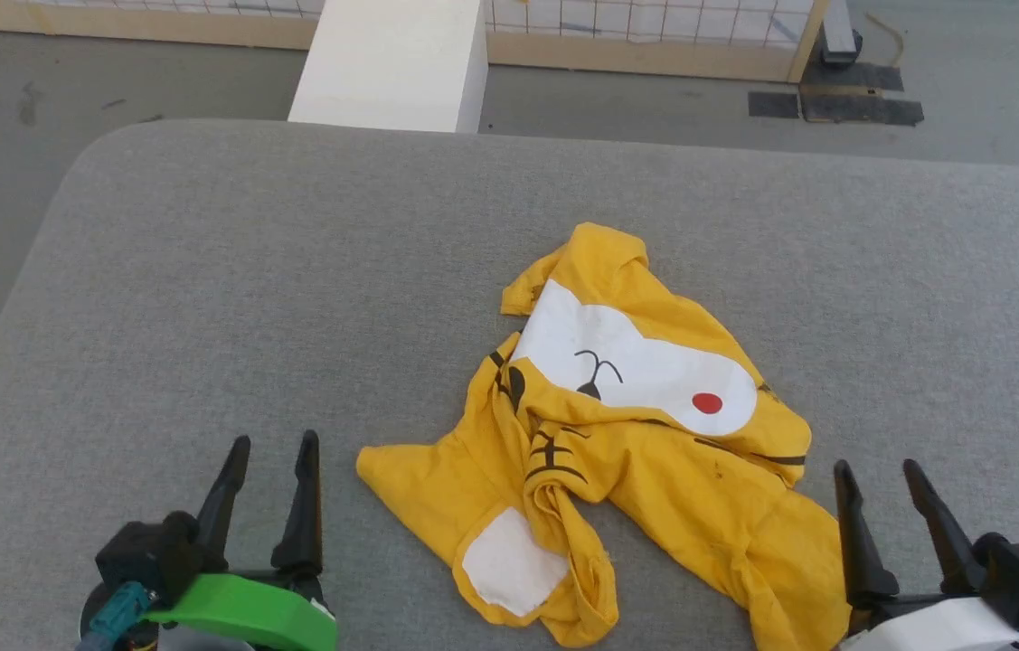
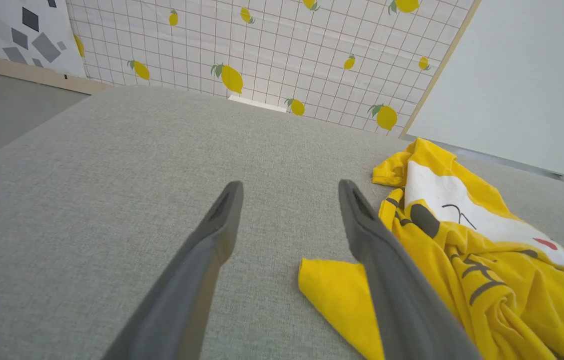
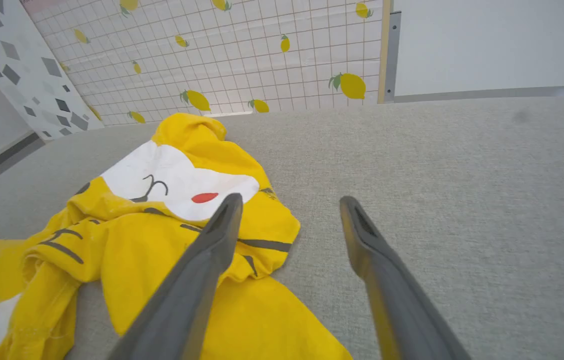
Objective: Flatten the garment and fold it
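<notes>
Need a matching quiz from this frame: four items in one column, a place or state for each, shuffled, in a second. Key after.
Column A
1. left gripper
2. right gripper
3. garment
4. white block

Column B
a. crumpled in the middle of the grey padded surface, print facing up
b. open, lower right in the head view, at the edge of the yellow fabric
c. beyond the far edge of the surface
d. open, lower left in the head view, beside a yellow corner

Pairs: 1-d, 2-b, 3-a, 4-c
</notes>
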`<state>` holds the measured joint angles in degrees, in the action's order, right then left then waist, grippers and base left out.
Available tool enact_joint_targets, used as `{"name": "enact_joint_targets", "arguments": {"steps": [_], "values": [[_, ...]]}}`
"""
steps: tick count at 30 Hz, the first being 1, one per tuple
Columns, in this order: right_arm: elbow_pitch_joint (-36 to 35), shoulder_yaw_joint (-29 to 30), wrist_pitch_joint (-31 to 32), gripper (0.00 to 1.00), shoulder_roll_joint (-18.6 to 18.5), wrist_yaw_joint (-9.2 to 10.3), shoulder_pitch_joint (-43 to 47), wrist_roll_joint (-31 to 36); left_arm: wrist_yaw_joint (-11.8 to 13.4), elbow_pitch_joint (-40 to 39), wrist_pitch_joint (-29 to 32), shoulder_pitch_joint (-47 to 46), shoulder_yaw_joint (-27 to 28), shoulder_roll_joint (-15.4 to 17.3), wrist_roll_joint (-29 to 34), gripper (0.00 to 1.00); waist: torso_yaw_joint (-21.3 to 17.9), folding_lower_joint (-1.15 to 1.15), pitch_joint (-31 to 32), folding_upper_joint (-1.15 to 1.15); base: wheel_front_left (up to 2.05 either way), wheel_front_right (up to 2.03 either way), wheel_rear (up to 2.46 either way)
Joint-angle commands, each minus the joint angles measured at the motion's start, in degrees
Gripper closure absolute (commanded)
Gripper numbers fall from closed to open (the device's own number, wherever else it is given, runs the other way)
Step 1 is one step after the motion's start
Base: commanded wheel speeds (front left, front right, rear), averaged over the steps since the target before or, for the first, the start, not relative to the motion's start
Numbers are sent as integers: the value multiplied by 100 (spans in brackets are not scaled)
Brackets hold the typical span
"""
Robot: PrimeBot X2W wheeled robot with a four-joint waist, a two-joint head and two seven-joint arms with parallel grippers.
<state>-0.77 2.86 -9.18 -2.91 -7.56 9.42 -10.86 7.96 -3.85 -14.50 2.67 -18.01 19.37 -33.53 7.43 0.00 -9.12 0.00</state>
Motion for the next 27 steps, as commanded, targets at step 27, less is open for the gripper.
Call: {"name": "enact_joint_targets", "arguments": {"steps": [27], "values": [[498, -2484, 4501, 0, -698, 8, -2041, 439, -745, 502, -50, 17, 509, -726, 353, 0, 406, 0, -215, 0, 0, 0, 0]]}}
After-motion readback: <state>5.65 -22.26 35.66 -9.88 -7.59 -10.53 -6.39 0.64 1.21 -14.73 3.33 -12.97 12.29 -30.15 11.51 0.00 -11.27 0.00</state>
